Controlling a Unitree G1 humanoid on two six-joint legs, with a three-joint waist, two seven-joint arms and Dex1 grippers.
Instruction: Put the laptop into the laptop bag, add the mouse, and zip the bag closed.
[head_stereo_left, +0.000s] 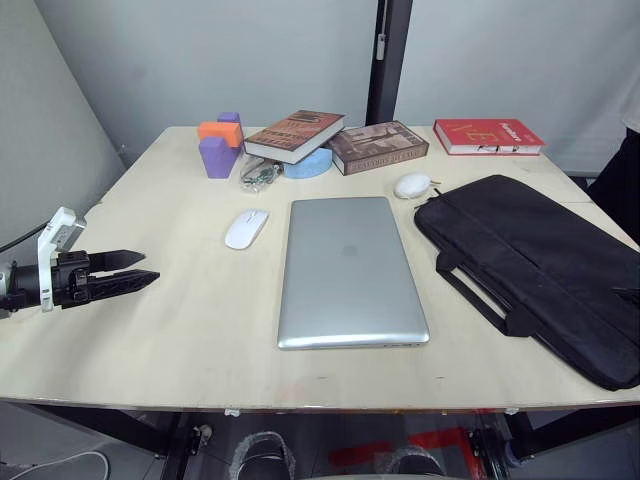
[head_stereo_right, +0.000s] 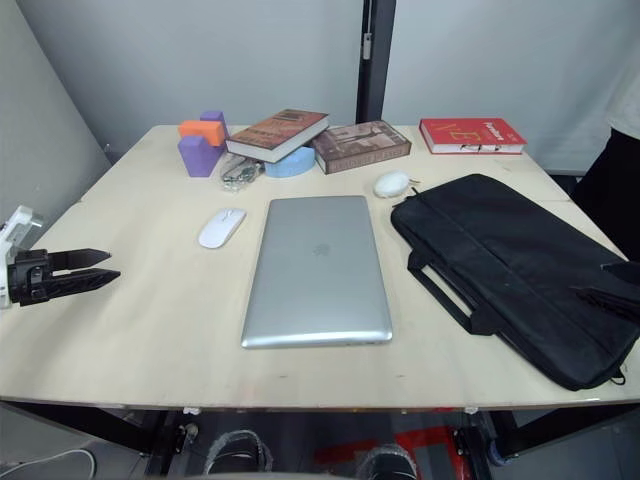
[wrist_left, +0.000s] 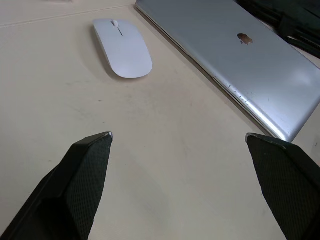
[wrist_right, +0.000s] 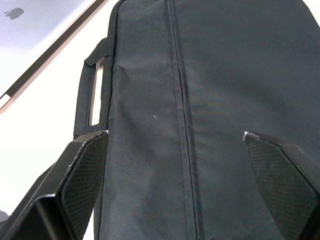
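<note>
The silver-grey laptop (head_stereo_left: 350, 270) lies shut and flat in the middle of the table. To its right lies the black laptop bag (head_stereo_left: 540, 265), flat, its strap handles (head_stereo_left: 480, 290) facing the laptop. A flat white mouse (head_stereo_left: 246, 228) sits left of the laptop's far corner. A rounder white mouse (head_stereo_left: 412, 185) rests near the bag's far corner. My left gripper (head_stereo_left: 148, 267) hovers open over bare table at the left, pointing toward the laptop, which also shows in its wrist view (wrist_left: 240, 55). My right gripper (wrist_right: 175, 134) is open just above the bag's zip (wrist_right: 182, 110).
At the table's back stand purple and orange blocks (head_stereo_left: 220, 145), two brown books (head_stereo_left: 295, 135), one over a blue tape roll (head_stereo_left: 308, 163), and a red book (head_stereo_left: 488, 136). A person (head_stereo_left: 622, 170) stands at the far right edge.
</note>
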